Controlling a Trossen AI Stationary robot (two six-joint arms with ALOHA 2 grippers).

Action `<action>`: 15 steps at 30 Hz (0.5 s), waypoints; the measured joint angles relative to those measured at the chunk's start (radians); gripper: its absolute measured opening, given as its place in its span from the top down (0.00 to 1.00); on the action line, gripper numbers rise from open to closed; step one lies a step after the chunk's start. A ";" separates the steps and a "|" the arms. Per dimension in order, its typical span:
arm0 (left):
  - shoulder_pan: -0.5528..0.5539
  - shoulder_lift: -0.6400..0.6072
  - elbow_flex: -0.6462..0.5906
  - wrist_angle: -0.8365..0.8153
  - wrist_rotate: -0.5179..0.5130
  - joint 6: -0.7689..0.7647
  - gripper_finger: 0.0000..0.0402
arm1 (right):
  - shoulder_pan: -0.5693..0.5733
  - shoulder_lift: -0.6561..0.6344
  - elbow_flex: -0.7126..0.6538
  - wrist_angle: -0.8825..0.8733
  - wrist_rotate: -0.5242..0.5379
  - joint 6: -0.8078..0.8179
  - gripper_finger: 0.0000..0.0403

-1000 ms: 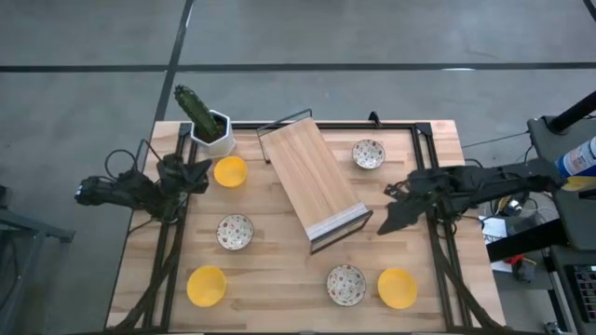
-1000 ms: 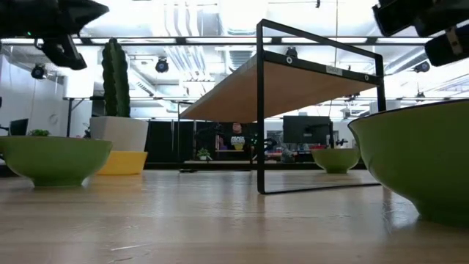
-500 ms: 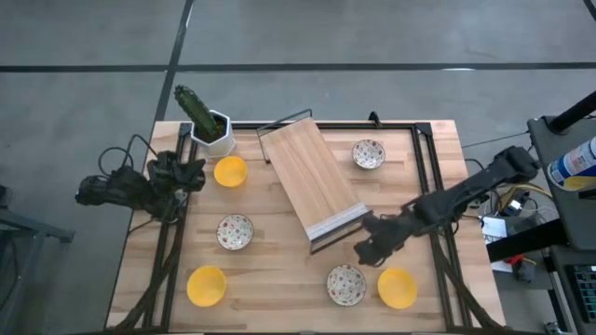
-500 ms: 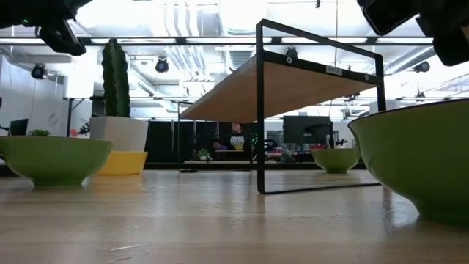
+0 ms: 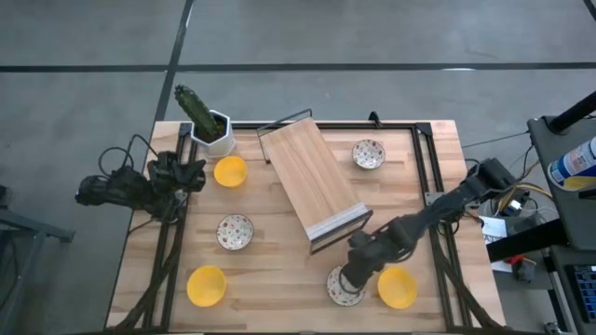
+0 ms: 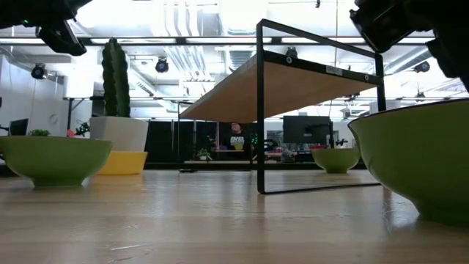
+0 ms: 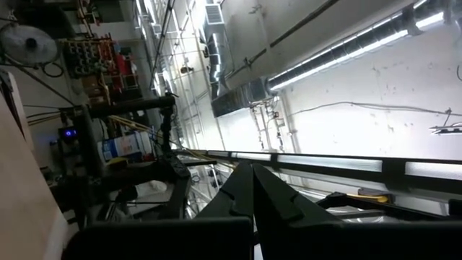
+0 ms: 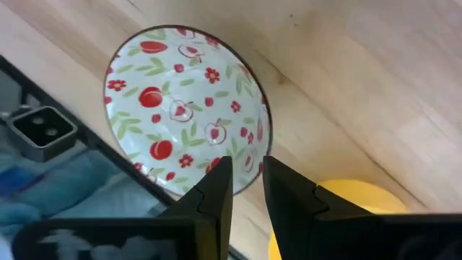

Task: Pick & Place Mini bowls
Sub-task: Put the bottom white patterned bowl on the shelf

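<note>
Six mini bowls stand on the wooden table. Three are yellow [image 5: 230,171], [image 5: 206,286], [image 5: 398,287]. Three are white with a red pattern [image 5: 235,232], [image 5: 369,154], [image 5: 343,290]. My right gripper [image 5: 351,276] hangs over the patterned bowl by the table's near edge, pointing steeply down. In the right wrist view its fingers stand a little apart [image 8: 247,173], open, above that bowl's rim [image 8: 249,162]; I see no touch. My left gripper [image 5: 193,173] waits shut at the table's left side, beside the far yellow bowl, roughly level, tilted a little upward.
A slanted wooden shelf on a black wire frame [image 5: 315,182] stands mid-table, just beyond my right gripper. A white pot with a cactus [image 5: 210,127] stands at the far left. The yellow bowl [image 8: 354,204] sits close to the right of the patterned one.
My right gripper has swung from the table's right side toward the near edge and leftward, sinking and tipping down until it hangs over the near patterned bowl. The bowls have kept their places.
</note>
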 joint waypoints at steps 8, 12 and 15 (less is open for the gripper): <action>0.000 0.000 0.000 0.001 0.018 -0.029 1.00 | 0.014 0.107 0.071 -0.046 -0.004 -0.050 0.84; 0.000 0.000 0.000 0.001 0.019 -0.029 1.00 | 0.021 0.105 0.082 -0.106 -0.003 -0.049 0.84; 0.000 0.000 0.000 0.001 0.019 -0.029 1.00 | 0.026 0.092 0.069 -0.112 -0.002 -0.044 0.84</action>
